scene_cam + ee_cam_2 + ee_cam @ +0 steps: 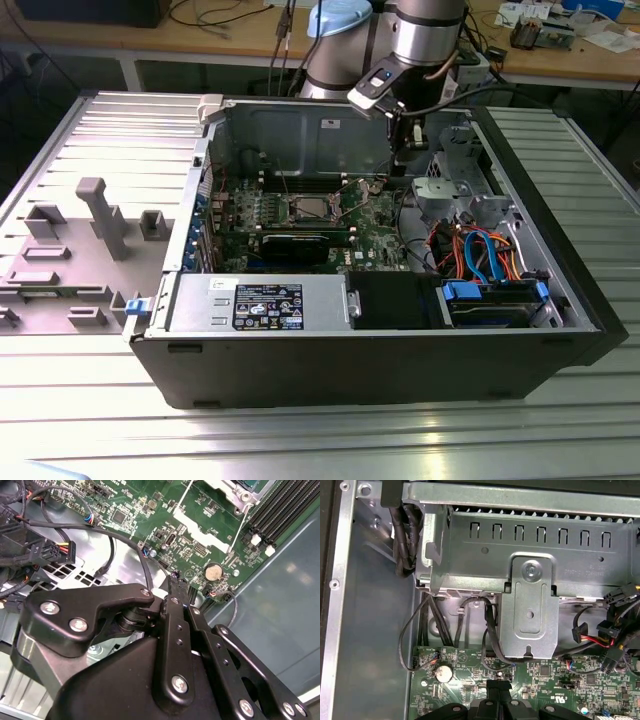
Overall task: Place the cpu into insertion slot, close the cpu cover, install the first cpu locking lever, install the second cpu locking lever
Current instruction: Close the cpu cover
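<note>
status: the gripper [404, 150] hangs inside the open computer case [560, 300], over the edge of the green motherboard [150, 510] near the coin cell [213, 571], well apart from the insertion slot [293, 200] and on the exterior view's right of it. in both wrist views the jaws sit together with nothing between them. in the exterior view the slot centre shows a pale square, judged to be the cpu [307, 209] already seated; it is too small there to confirm. in the second wrist view a silver frame, judged to be the cpu cover [232, 487], lies at the socket corner, apparently down. two thin bright rods [184, 495] rise clear of the board beside it; judged to be the locking levers, neither latched. remaining work, on that reading: both levers. limits: the socket is cut off by the edge of the second wrist view, and the gripper's linkage hides the board directly below it.
</note>
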`<state>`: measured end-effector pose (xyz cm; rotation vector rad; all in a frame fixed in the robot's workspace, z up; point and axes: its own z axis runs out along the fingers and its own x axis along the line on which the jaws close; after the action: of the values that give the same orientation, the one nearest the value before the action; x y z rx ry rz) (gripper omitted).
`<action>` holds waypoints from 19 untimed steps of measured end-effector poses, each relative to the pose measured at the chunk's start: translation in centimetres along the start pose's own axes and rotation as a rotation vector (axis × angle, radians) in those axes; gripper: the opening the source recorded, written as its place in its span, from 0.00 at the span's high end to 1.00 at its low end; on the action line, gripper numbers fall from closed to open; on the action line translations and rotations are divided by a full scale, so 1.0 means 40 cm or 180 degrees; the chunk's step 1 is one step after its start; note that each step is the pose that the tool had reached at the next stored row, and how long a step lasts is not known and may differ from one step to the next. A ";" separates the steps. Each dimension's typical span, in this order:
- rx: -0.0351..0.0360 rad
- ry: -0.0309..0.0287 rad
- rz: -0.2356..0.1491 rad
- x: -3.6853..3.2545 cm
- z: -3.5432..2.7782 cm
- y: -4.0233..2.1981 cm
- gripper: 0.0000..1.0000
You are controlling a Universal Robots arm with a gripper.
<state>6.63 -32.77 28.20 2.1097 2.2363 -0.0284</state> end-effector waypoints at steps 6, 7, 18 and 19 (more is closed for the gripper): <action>0.0001 0.0000 0.0017 -0.002 0.007 -0.001 0.89; 0.0001 0.0000 0.0018 -0.003 0.009 -0.004 0.89; 0.0306 0.0006 0.0027 -0.002 0.038 -0.015 0.89; 0.0308 0.0009 0.0025 -0.001 0.045 -0.013 0.89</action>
<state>6.16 -32.94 26.39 2.1670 2.2725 -0.1359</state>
